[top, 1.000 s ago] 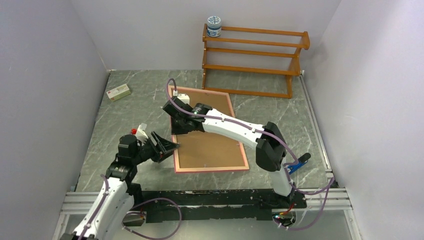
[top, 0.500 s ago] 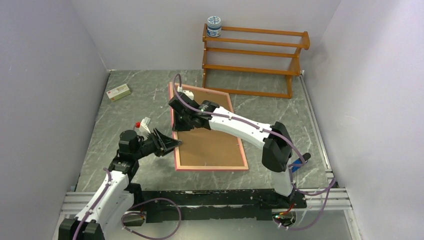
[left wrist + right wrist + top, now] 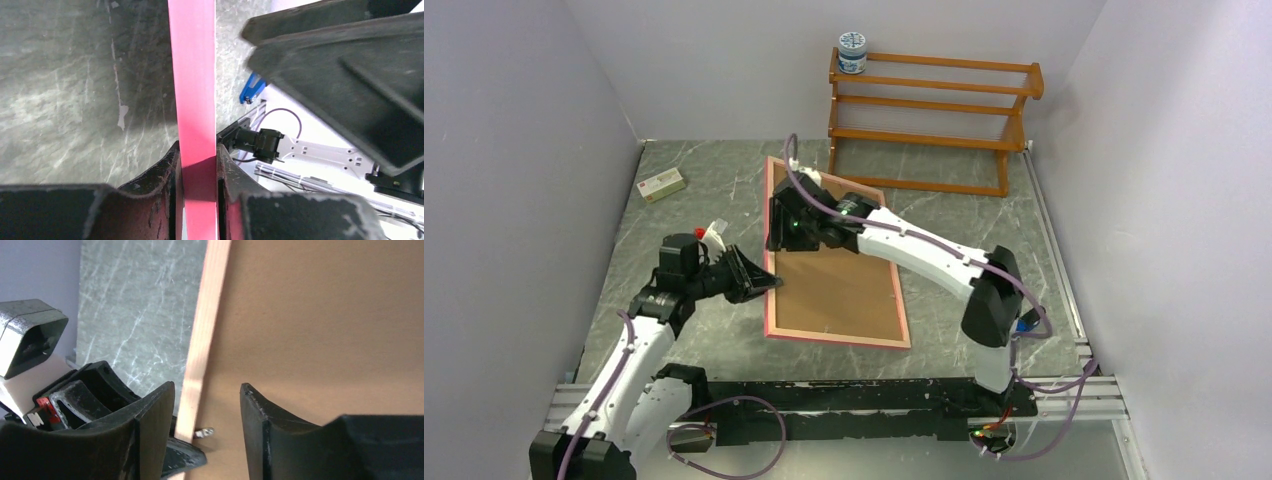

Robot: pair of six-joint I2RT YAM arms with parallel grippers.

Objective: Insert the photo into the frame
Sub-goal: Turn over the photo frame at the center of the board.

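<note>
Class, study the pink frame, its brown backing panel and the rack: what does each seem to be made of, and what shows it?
Judging by looks: the frame is likely painted wood, its face smooth even pink, its back rail pale with faint grain. The backing panel looks like fibreboard: matt, even brown, grainless. The rack seems varnished wood, orange-brown.

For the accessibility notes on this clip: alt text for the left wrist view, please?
The left gripper pinches the pink edge of the frame, which runs straight up the picture. Grey marbled table lies to its left, a black machine part at upper right.
</note>
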